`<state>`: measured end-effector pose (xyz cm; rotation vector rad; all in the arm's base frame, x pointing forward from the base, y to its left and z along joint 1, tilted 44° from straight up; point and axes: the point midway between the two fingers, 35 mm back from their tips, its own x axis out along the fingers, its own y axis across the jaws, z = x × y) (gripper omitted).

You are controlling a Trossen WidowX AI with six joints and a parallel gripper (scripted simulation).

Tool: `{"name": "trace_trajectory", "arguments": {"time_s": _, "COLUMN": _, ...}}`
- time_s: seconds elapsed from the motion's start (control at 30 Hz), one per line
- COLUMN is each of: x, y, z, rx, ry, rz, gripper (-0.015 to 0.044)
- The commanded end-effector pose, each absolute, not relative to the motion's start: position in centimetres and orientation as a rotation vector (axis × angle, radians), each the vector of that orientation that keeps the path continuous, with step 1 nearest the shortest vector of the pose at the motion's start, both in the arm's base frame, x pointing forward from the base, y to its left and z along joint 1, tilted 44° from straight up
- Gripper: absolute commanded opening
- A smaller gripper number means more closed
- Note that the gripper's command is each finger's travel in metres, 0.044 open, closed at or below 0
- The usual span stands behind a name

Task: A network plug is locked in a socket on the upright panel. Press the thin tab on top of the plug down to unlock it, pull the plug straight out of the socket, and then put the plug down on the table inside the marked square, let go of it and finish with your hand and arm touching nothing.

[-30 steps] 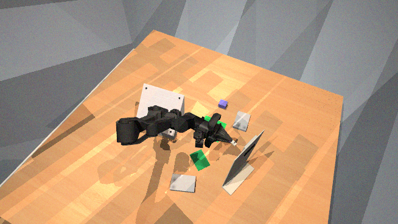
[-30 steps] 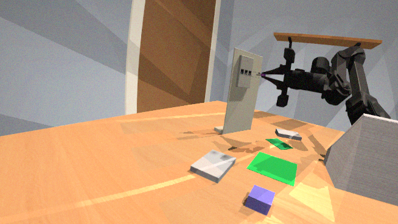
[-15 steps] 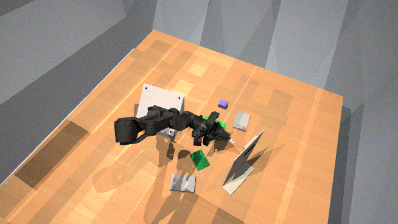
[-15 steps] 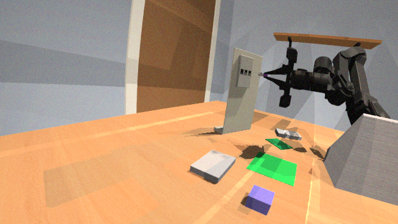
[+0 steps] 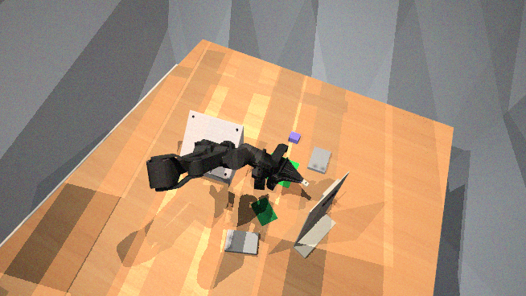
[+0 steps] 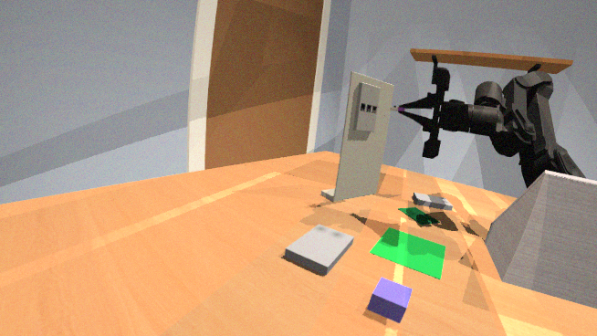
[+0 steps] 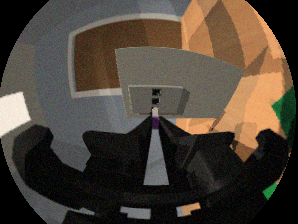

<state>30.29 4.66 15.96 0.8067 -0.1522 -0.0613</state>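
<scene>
The plug (image 5: 306,183) (image 6: 394,109) (image 7: 155,112) is small and white, with a purple part at the fingertips. My gripper (image 5: 302,181) (image 6: 402,110) (image 7: 155,119) is shut on it, high above the table. The upright panel (image 5: 315,217) (image 6: 365,169) (image 7: 140,65) carries a socket block (image 6: 367,122) (image 7: 141,101). Its three openings look empty in the exterior view, and the plug is outside them, a short way in front. A larger bright green square (image 5: 295,166) (image 6: 411,256) and a smaller dark green patch (image 5: 269,217) (image 6: 413,215) lie on the table. The tab is too small to make out.
One flat grey box (image 5: 320,158) (image 6: 319,248) lies near the bright square, another (image 5: 251,243) (image 6: 431,201) beyond the dark patch. A purple block (image 5: 294,137) (image 6: 390,294) is near the first box. A large sloped box (image 5: 215,125) (image 6: 548,237) stands beside the arm.
</scene>
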Motion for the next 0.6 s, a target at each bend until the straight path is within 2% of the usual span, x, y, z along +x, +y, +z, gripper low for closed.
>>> {"name": "trace_trajectory", "arguments": {"time_s": 0.0, "x": 30.1, "y": 5.4, "z": 16.6, "rx": 0.802, "ry": -0.163, "rz": -0.062, "gripper": 0.0}}
{"name": "trace_trajectory", "arguments": {"time_s": 0.57, "x": 28.4, "y": 8.4, "z": 18.8, "rx": 0.804, "ry": -0.186, "rz": -0.059, "gripper": 0.0}}
